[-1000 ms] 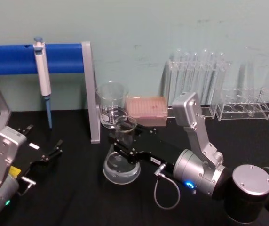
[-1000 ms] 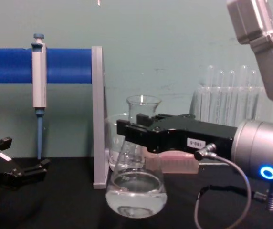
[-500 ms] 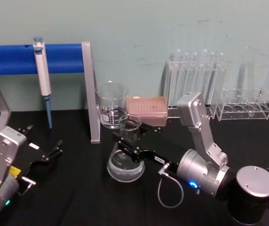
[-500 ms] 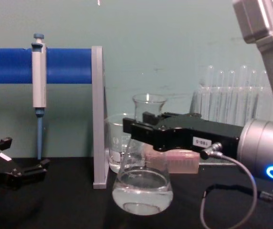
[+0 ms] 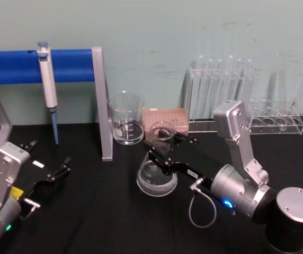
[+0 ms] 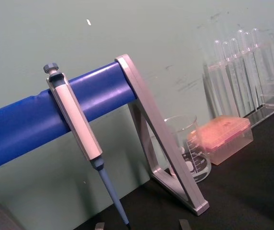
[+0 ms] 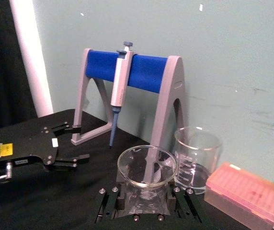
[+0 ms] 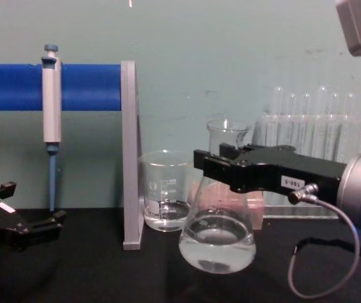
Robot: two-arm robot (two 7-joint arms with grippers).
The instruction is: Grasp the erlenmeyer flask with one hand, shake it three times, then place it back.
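The erlenmeyer flask (image 5: 157, 180) is clear glass with some clear liquid in its wide base (image 8: 217, 245). It stands upright right of the beaker. My right gripper (image 5: 160, 148), the hand, is shut on its neck, one black finger on each side (image 8: 213, 165). In the right wrist view the flask's rim (image 7: 147, 167) sits between the jaws. I cannot tell whether its base touches the black table. My left gripper (image 5: 51, 168) (image 8: 20, 228) rests open at the table's left, apart from the flask.
A glass beaker (image 5: 125, 118) and a pink tip box (image 5: 165, 119) stand just behind the flask. A pipette (image 5: 47, 84) hangs on the blue-and-grey stand (image 5: 100, 100) at the left. Test tube racks (image 5: 223, 94) line the back right.
The right gripper has carried the flask to the right, from in front of the beaker to in front of the pink box. The left arm has not moved.
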